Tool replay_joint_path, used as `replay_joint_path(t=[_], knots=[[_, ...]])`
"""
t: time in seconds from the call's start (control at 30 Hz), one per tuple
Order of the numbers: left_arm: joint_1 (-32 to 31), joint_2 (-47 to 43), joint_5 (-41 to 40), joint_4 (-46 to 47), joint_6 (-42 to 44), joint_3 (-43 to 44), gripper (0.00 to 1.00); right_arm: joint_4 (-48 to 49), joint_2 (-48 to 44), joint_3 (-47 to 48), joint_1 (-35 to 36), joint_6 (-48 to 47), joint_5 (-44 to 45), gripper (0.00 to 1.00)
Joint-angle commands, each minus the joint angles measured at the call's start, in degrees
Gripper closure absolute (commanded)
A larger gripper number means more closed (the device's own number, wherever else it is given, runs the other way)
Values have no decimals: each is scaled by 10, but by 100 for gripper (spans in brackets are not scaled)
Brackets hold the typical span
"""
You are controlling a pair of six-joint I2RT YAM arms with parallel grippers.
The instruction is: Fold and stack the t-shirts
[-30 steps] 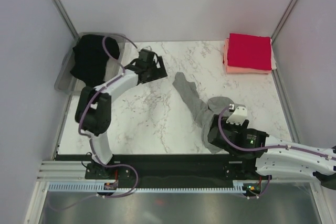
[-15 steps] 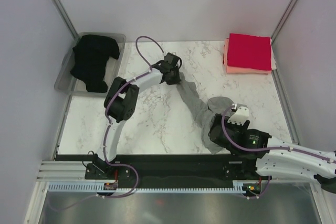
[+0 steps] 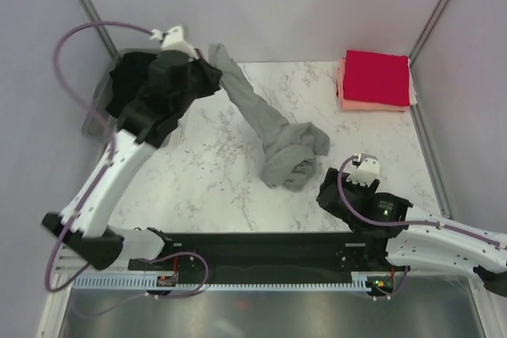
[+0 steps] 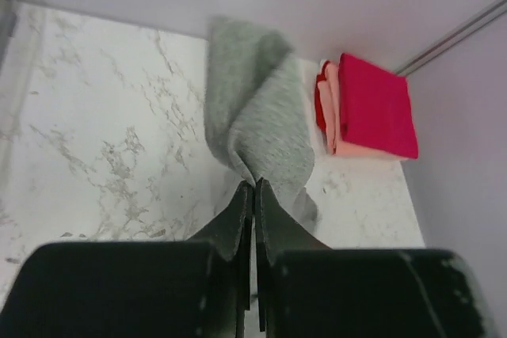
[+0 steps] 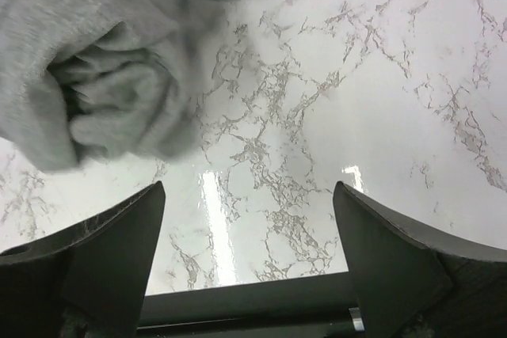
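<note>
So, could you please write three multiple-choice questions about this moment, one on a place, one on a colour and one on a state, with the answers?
1. Where does the red t-shirt lie?
A) at the near left corner
B) at the far right corner of the table, on the salmon-pink t-shirt
C) in the middle, unfolded

2. What colour is the t-shirt held by the left gripper?
A) black
B) red
C) grey

3. How is the right gripper?
A) open, holding nothing
B) shut on the red t-shirt
C) shut on the salmon-pink t-shirt

Answers:
1 B: the top view shows it folded on the pink one in that corner.
2 C: the left wrist view shows the shut gripper pinching the grey t-shirt.
3 A: its fingers stand wide apart over the bare table.
</note>
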Motion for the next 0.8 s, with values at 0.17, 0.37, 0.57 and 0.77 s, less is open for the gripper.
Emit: replay_joint_path(t=[0.17, 0.37, 0.57, 0.77], knots=[[5, -255, -43, -66, -38, -371, 98, 155, 71, -14, -3, -79, -84, 8], [6, -314, -24, -79, -52, -463, 98, 371, 189, 16, -2, -166, -247, 6], [10, -329, -30, -104, -38, -428, 98, 439, 339, 96, -57, -190, -298, 2], [12, -352, -40, -132, -41, -392, 98, 552, 472, 141, -180, -224, -402, 9]])
